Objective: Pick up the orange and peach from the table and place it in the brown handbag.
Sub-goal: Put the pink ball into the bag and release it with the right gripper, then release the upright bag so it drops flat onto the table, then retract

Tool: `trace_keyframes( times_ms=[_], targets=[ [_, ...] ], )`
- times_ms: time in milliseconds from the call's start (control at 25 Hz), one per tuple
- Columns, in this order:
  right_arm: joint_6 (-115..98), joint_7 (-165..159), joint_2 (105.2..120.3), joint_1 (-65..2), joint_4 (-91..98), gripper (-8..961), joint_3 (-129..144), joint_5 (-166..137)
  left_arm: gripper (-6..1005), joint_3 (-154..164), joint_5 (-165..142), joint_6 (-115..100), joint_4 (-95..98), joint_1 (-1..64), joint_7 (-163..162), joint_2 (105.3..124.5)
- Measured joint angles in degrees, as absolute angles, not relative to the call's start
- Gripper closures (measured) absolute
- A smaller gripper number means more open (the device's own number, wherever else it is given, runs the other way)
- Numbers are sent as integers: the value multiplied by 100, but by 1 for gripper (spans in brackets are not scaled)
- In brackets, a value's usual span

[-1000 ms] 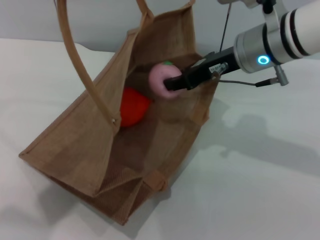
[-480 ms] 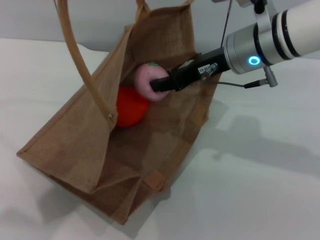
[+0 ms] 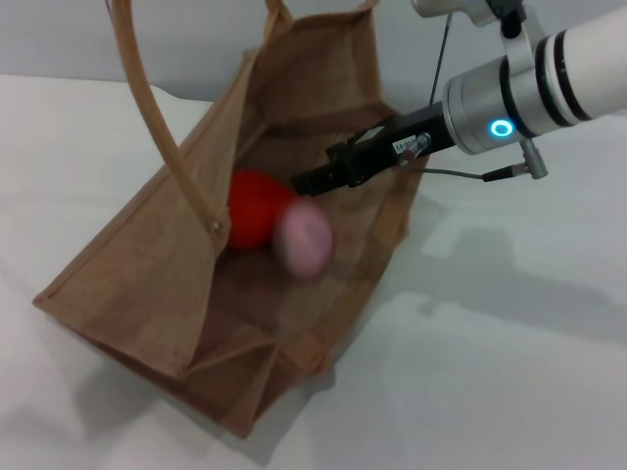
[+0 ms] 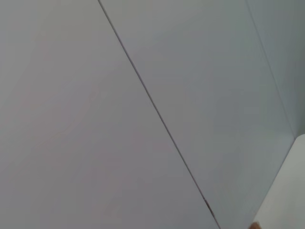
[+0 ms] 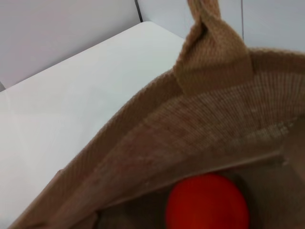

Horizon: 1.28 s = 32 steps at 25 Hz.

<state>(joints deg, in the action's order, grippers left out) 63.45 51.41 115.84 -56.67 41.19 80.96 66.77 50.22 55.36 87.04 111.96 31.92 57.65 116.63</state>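
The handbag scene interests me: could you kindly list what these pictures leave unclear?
- Peach: motion-blurred in the head view, so resting or falling is unclear; absent from the right wrist view.
- Orange: partly behind the brown handbag wall; cut by the right wrist view's edge.
- Left gripper: out of view; its wrist view shows blank panels.

- White cylindrical right forearm with black bands
- Silver metal wrist collar bearing a glowing cyan ring light
- Slim black gripper with small white label
- Thin dark cable looping beneath the wrist
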Motion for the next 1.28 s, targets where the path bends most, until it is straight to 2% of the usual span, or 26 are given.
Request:
trace_keyframes(
  times_ms=[40, 240, 480, 600, 880, 1000, 1120, 1280],
  targets=[
    [6345, 5141, 11584, -5673, 4104, 411, 8096, 6677, 783, 5017, 5536, 8701, 11189, 3189, 5765, 11663],
    [6379, 5135, 11582, -5651, 4102, 208, 8040, 6680, 781, 4957, 5534, 8630, 11138, 3133, 5765, 11666],
    [6768, 5092, 11552, -5593, 4306, 213, 7849, 6682, 780, 4781, 5525, 8553, 10950, 2993, 5801, 11672],
    [7105, 5087, 11493, -5397, 4567, 214, 7522, 6626, 779, 4630, 5530, 8505, 10753, 2963, 5826, 11670],
    [7559, 5041, 11135, -4512, 5331, 216, 6379, 6341, 777, 4199, 5547, 8151, 10231, 2921, 5909, 11663],
    [7552, 4976, 11079, -4383, 5470, 217, 6044, 6042, 776, 4031, 5684, 8133, 10099, 2910, 5952, 11662],
    [7518, 4889, 11065, -4332, 5549, 217, 5565, 5470, 776, 3985, 5890, 8161, 9934, 2903, 6142, 11658],
    [7486, 4874, 11129, -4370, 5563, 219, 5194, 4929, 775, 4025, 5978, 8164, 9797, 2946, 6255, 11665]
  ],
)
